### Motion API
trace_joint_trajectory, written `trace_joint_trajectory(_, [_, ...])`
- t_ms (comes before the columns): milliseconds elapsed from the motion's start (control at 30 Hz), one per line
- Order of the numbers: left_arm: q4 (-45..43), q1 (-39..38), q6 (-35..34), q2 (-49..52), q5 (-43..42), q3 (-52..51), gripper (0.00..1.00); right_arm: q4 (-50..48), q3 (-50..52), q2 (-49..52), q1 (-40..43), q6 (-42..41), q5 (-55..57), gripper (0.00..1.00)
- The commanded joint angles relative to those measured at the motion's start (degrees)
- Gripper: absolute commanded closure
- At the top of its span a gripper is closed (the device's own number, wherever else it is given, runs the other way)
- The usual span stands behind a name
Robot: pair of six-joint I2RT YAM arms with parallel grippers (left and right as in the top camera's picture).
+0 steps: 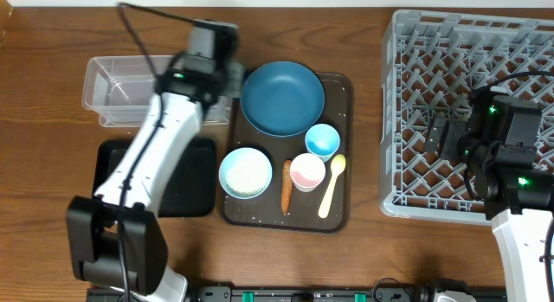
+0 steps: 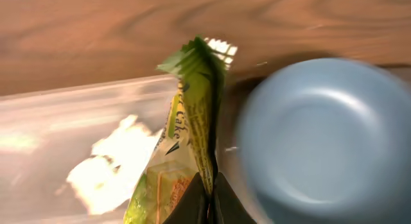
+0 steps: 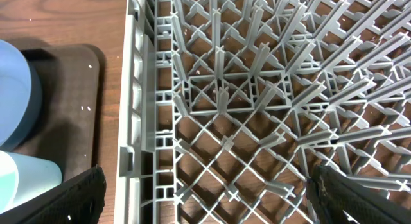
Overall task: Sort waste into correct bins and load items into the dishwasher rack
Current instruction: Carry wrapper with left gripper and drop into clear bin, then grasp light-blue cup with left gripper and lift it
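My left gripper point(image 2: 210, 193) is shut on the yellow-green wrapper point(image 2: 192, 108), which it holds over the right end of the clear tub point(image 1: 112, 90), next to the dark blue bowl point(image 1: 282, 98). A white patch point(image 2: 115, 163) shows inside the tub; I cannot tell whether it is tissue or glare. The black tray point(image 1: 190, 185) lies partly under my left arm. The white bowl with rice point(image 1: 245, 173), carrot stick point(image 1: 286, 187), pink cup point(image 1: 306, 172), light blue cup point(image 1: 322, 140) and spoon point(image 1: 332, 185) sit on the brown tray point(image 1: 339, 217). My right gripper point(image 3: 215, 205) is open and empty above the grey rack point(image 3: 257, 89).
The rack point(image 1: 415, 103) fills the right side of the table and has nothing in it where it shows. The brown tray's right edge point(image 3: 80, 89) lies close to the rack's left wall. My left arm crosses over the black tray.
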State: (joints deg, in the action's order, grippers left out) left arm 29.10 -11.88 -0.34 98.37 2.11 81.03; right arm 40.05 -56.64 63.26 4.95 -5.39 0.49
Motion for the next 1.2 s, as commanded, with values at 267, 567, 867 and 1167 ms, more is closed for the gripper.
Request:
trace_joint_trajectory(267, [1.7, 13.9, -6.7, 1.4, -2.5, -0.2, 0.94, 0.1, -1.3, 0.0, -1.2, 0.7, 0.1, 0.01])
trace_joint_trajectory(567, [0.0, 14.4, -6.6, 5.5, -2.5, -0.2, 0.93, 0.1, -1.3, 0.0, -1.2, 0.7, 0.1, 0.01])
trace_joint_trajectory(867, [0.0, 14.3, -4.7, 5.7, -3.3, -0.2, 0.47, 0.2, -1.3, 0.0, -1.2, 0.7, 0.1, 0.01])
trace_joint_trajectory(1167, [0.4, 9.1, 0.7, -0.2, -14.6, -0.1, 0.44, 0.1, -1.3, 0.0, -1.2, 0.7, 0.1, 0.01])
